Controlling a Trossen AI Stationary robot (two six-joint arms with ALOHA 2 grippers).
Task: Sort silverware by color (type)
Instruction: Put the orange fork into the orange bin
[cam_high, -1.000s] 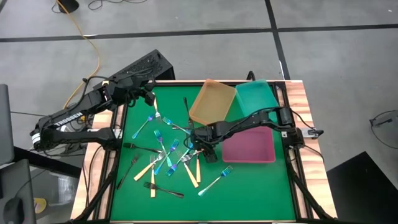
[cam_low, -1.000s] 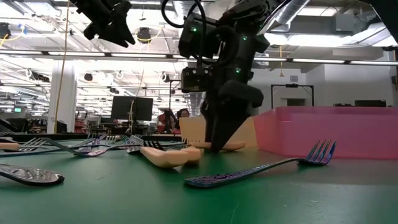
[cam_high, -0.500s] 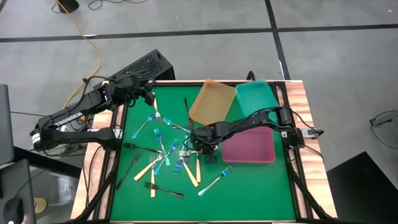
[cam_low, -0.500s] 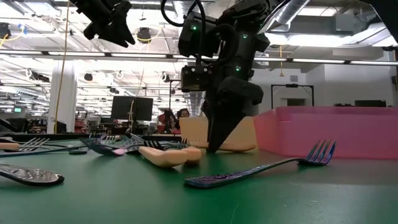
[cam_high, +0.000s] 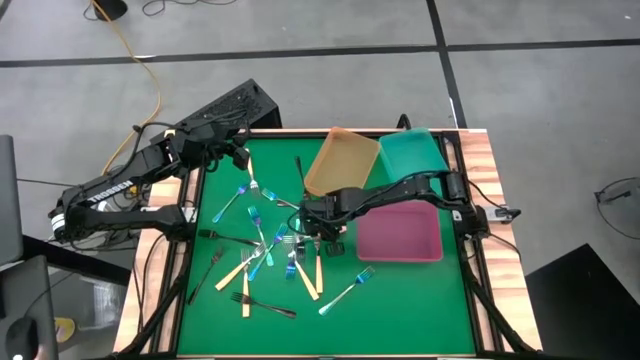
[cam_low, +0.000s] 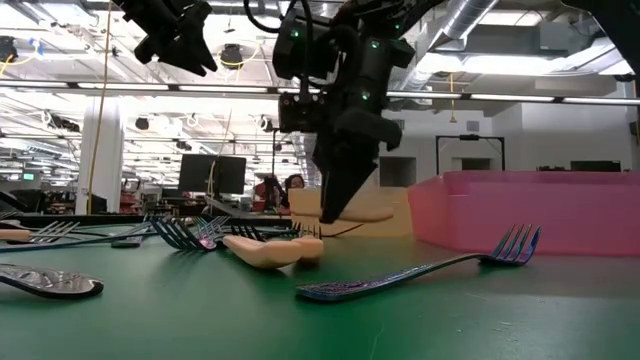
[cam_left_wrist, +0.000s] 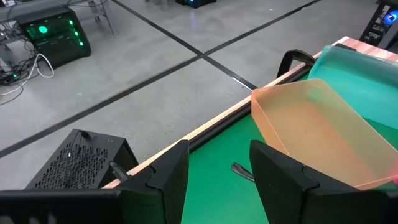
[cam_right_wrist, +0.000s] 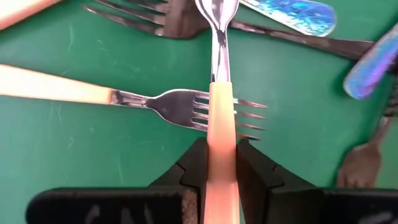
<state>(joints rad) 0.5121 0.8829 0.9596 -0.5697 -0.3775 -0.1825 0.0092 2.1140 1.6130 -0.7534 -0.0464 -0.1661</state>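
Several forks, cream-handled, iridescent blue and black, lie scattered on the green mat (cam_high: 400, 290). My right gripper (cam_high: 312, 222) hangs low over the middle of the pile, shut on a cream-handled fork (cam_right_wrist: 221, 124) with a silver neck. Another cream-handled fork (cam_right_wrist: 124, 96) lies flat on the mat beneath it. A blue fork (cam_low: 420, 268) lies near the front. My left gripper (cam_left_wrist: 214, 186) stands open and high over the table's far left corner (cam_high: 240, 158), with nothing between its fingers. My right gripper pinches the cream handle (cam_right_wrist: 222, 163) of the fork between its two fingers (cam_right_wrist: 194, 163), one on each side of the handle. The fingers come from above, pointing down. The fork's silver end (cam_right_wrist: 217, 37) reaches forward past the fingertips. The fork is lifted off the mat.
Three trays stand at the right of the mat: an orange one (cam_high: 342, 163) at the far middle, a teal one (cam_high: 412, 155) beside it, a pink one (cam_high: 400, 232) nearer. A black box (cam_high: 225, 108) sits beyond the far left corner.
My right gripper has shut on the cream-handled fork on the mat, then risen with it and drifted a little toward the table's far left. The fork has come up off the mat. A blue fork beside it has shifted and turned; the other forks lie about as before.
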